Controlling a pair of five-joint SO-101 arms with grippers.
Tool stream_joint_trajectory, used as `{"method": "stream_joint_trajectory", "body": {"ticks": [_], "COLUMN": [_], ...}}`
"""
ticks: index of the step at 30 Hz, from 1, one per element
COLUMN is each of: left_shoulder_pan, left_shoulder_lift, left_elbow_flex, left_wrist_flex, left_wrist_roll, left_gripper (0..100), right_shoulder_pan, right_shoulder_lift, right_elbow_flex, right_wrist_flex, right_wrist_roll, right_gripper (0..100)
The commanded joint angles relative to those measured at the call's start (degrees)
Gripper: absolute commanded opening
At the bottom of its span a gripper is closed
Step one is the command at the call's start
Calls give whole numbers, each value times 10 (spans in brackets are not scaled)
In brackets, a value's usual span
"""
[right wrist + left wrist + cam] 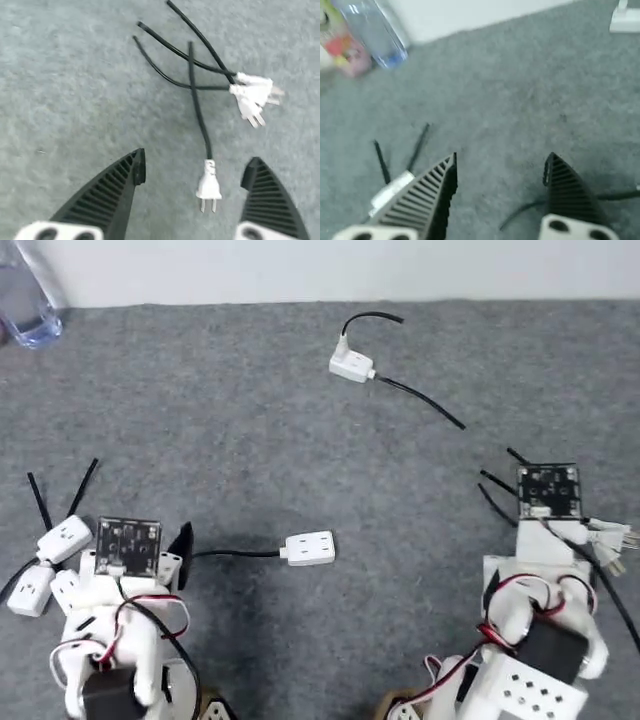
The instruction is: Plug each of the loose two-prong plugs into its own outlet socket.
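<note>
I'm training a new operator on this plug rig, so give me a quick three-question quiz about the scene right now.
1. True or false: the right gripper is holding a loose plug.
2. The far outlet is: A) already plugged; B) empty; C) held by an arm.
3. Fill in: the left gripper has its fingers ____.
Key: 1 false, the plug lies ungripped on the carpet; 2 A; 3 open.

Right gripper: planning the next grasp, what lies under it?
One loose plug on the carpet, below the gap between its open fingers. Carpet between the fingers is visible.
</note>
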Motion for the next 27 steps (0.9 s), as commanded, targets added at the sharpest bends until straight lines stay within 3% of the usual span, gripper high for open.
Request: {"method": "stream_joint_trajectory", "body": {"ticks": [1,4,12,27], "left_shoulder_pan": [2,1,21,24], "left_shoulder_lift": [-5,-5,-4,-4], "left_elbow_flex": [68,121,157,164], "left_wrist_flex": [-61,-98,-105,-106], "left_wrist_roll": [30,29,28,9], "left_gripper": [265,265,265,265], "right_shoulder_pan": [50,86,129,227], "right_shoulder_lift": [13,44,130,353], "right_elbow_flex": [11,60,158,195], "right_wrist_flex": [-13,-61,-198,-406], "right_wrist_roll": [36,59,102,195], "right_gripper": [325,325,325,324]}}
